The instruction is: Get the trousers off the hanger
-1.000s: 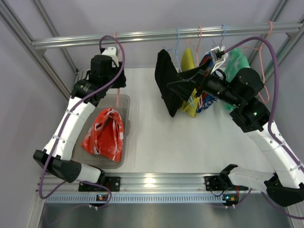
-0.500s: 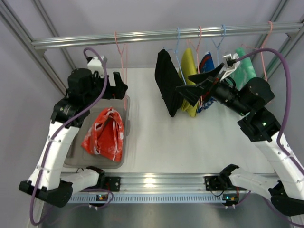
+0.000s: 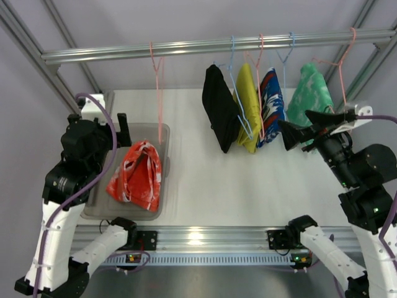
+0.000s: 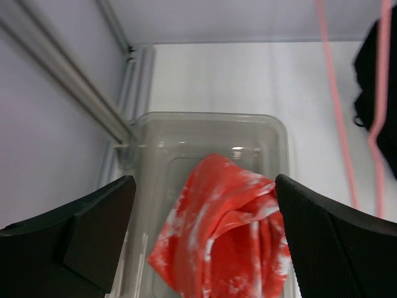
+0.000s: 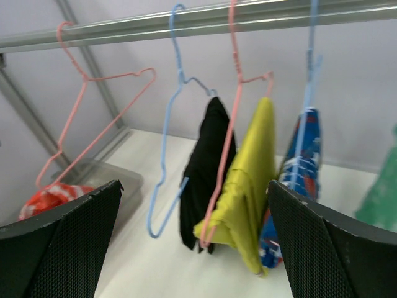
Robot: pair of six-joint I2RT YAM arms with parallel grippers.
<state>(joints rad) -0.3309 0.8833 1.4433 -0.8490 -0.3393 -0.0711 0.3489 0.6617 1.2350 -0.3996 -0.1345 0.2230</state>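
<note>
Top cam: high behind arm bases, looking down on whole table (image 3: 205, 180). Left wrist cam: close, pointing down past left claw (image 4: 205, 180) at trousers (image 4: 229, 242). Right wrist cam: facing rail (image 5: 186, 23) ahead of right claw (image 5: 193, 186). All three share trousers, hanger (image 4: 336, 99).

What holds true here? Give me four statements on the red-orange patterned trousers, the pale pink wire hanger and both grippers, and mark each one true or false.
1. The red-orange, white-blotched cloth trousers lie in the clear plastic bin. True.
2. The thin pale pink wire hanger carries a garment. False: it hangs bare from the metal rail.
3. The left gripper is shut on the trousers. False: its jaws are wide open above them, touching nothing.
4. The right gripper is open and holds nothing. True.
</note>
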